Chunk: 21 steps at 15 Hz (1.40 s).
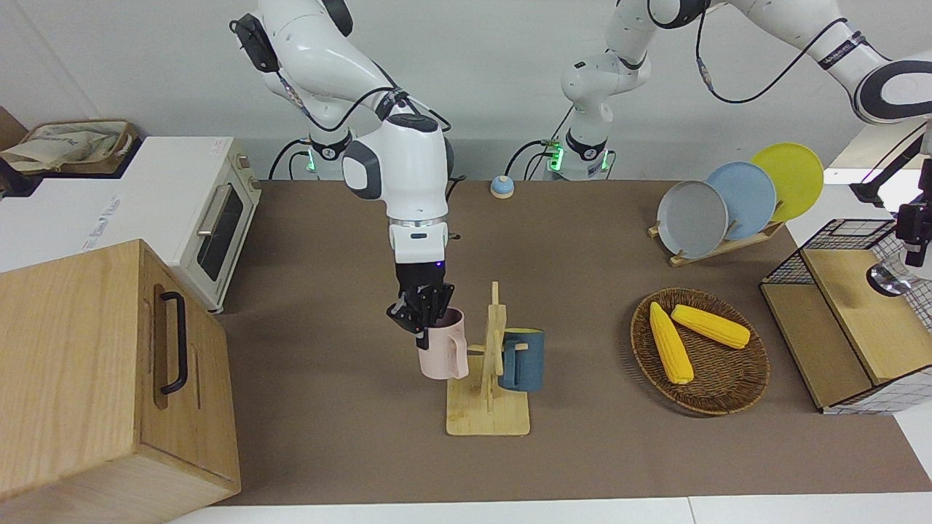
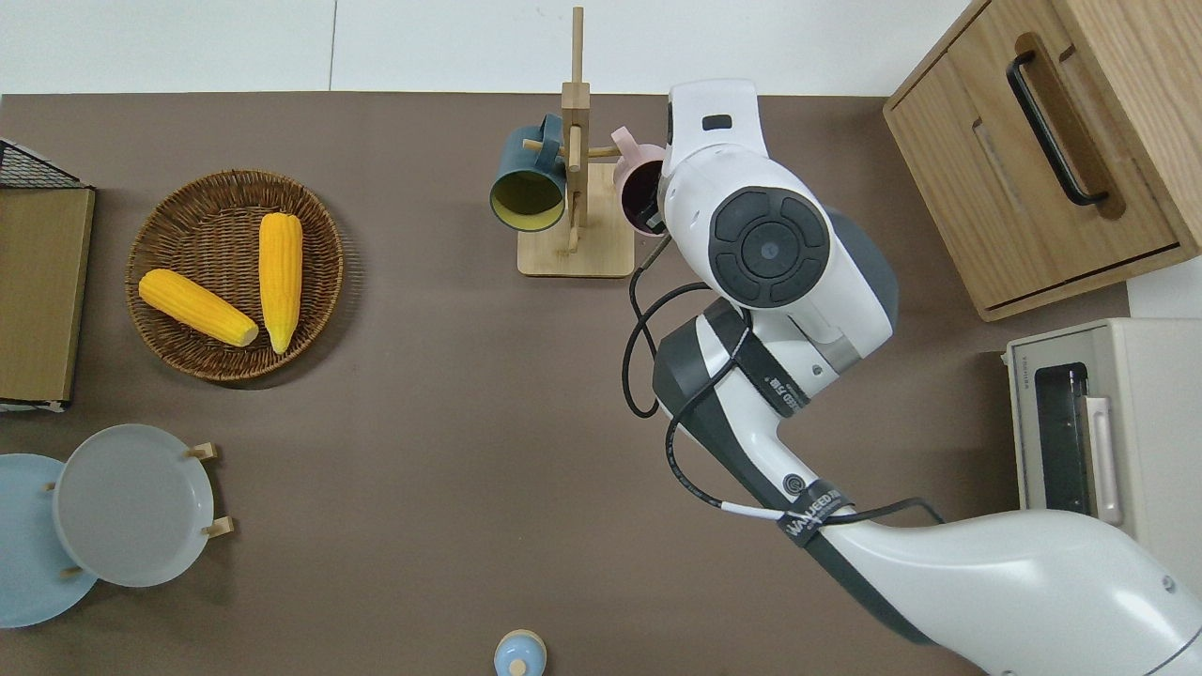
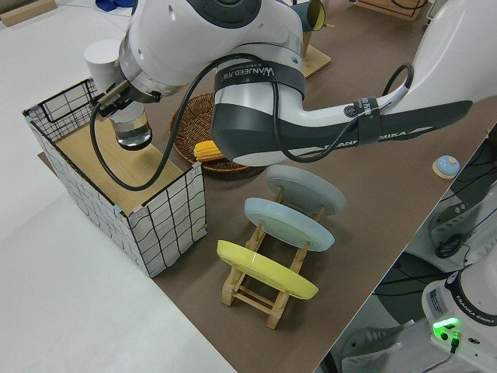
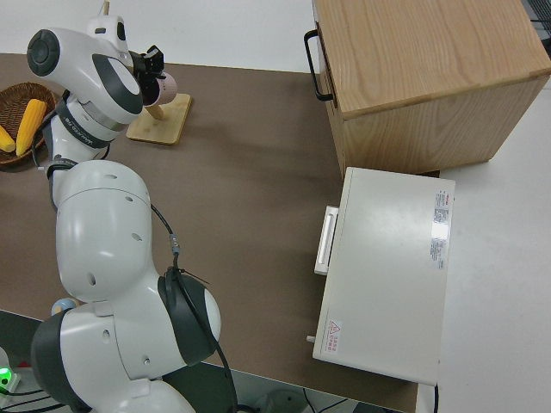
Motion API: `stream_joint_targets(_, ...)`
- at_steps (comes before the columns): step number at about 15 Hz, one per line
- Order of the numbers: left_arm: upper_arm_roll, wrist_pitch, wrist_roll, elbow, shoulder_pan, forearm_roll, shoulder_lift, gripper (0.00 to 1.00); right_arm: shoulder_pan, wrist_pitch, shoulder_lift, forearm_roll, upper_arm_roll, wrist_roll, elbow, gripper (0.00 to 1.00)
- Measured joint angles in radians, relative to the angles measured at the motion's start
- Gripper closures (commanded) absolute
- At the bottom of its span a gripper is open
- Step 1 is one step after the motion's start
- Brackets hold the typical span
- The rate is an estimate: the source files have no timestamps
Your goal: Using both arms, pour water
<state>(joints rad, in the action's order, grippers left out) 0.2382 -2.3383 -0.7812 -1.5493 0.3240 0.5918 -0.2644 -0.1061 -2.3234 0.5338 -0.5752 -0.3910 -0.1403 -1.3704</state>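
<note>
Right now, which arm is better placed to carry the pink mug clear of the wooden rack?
Right: its gripper already clamps the pink ceramic mug beside the wooden mug rack.

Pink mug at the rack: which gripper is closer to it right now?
Right. The right gripper grips the rim of the pink mug beside the wooden rack. The left gripper is over the wire crate at the left arm's end of the table.

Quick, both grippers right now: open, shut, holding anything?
Right gripper: shut on the pink mug's rim, beside the wooden rack.
Left gripper: holding a glass jar over the wire crate.
</note>
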Motion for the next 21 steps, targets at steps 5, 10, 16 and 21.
stream_joint_targets(5,0.0,0.002,0.0,0.0,0.0,-0.002,0.003,1.0,0.039,0.004,-0.048,0.0,0.0,-0.013,-0.046,1.0)
stream_joint_targets(10,0.0,0.003,0.0,0.0,0.0,-0.003,0.003,1.0,0.083,0.008,-0.113,0.0,0.002,-0.113,-0.103,1.0)
stream_joint_targets(16,0.0,0.021,0.008,0.0,0.0,-0.007,0.011,1.0,0.131,0.159,-0.187,0.022,0.066,-0.266,-0.129,1.0)
stream_joint_targets(21,-0.018,0.077,0.127,0.005,-0.005,-0.118,0.06,1.0,0.151,0.394,-0.229,0.401,0.101,-0.212,-0.131,1.0)
